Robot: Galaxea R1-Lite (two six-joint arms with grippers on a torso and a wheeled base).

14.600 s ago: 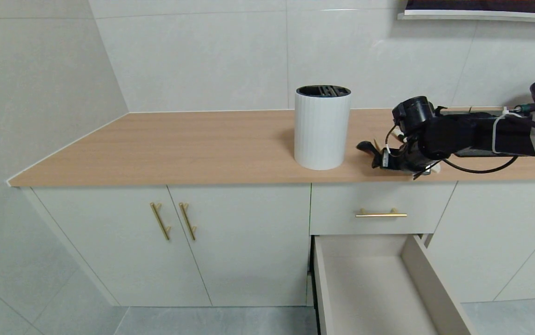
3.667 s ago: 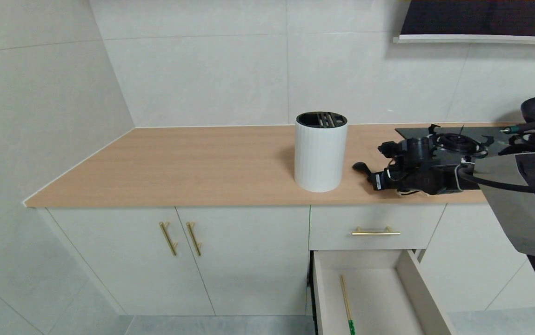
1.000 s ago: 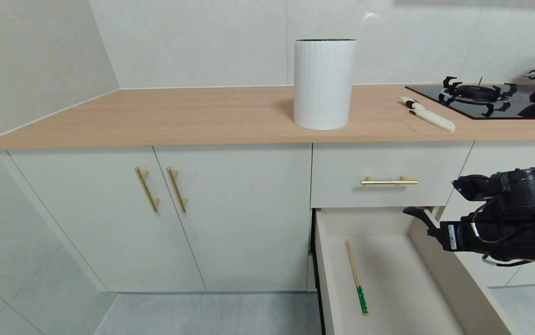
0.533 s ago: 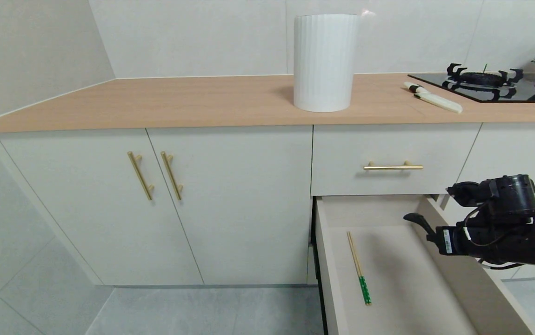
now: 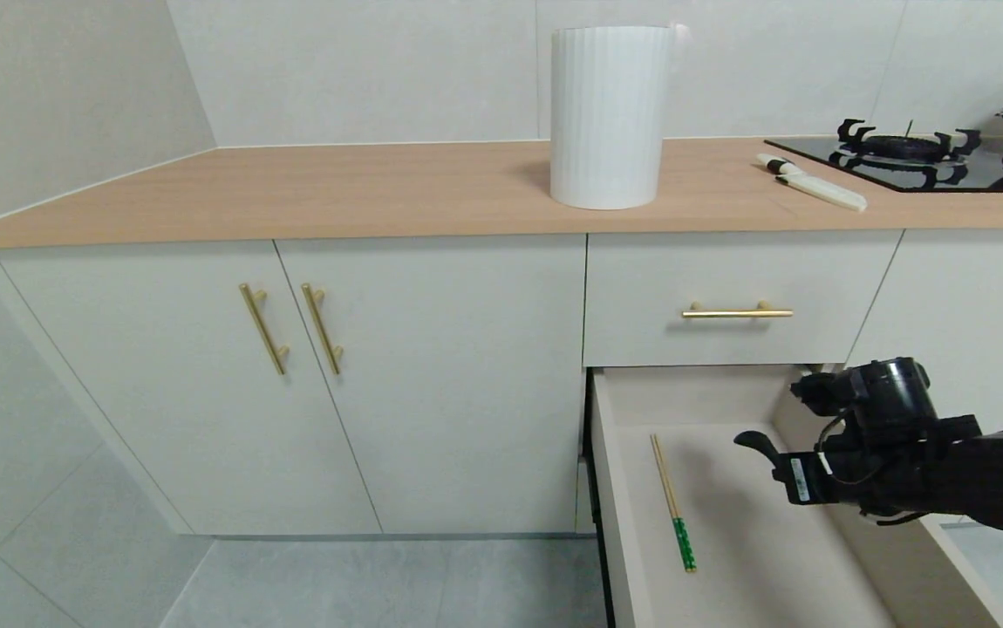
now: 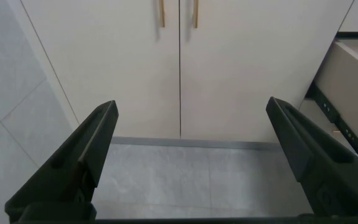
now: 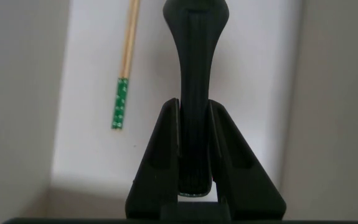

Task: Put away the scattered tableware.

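A black utensil (image 7: 194, 56) is pinched between the fingers of the right gripper (image 7: 194, 109). It is clamped by its handle, and its broader end juts out ahead of the fingertips. The gripper and utensil are held over the floor of an open drawer (image 5: 606, 488), toward the drawer's right wall. The arm is seen entering from the right in the head view.

A pair of chopsticks (image 5: 672, 501) is laid on the drawer floor along the left wall, the two sticks side by side and their green ends pointed toward the drawer's front. They are set apart from the utensil, with bare drawer floor between them.

Directly above the open drawer, a second drawer (image 5: 737, 262) is shut, its gold handle (image 5: 737, 311) mounted level across the front. To the left, two cabinet doors (image 5: 292, 392) are closed, each fitted with an upright gold handle near the seam between them.

A wooden counter (image 5: 336, 187) is spread across the cabinets. A tall white ribbed holder (image 5: 606, 118) is stood upright on it above the drawers. A white-bladed knife (image 5: 811, 187) is laid flat to its right, near the edge of a black stove (image 5: 903, 157).

The left gripper (image 6: 191, 115) is spread wide with nothing between its fingers. It is pointed at the closed cabinet doors and the grey tiled floor (image 6: 197, 168) below them.
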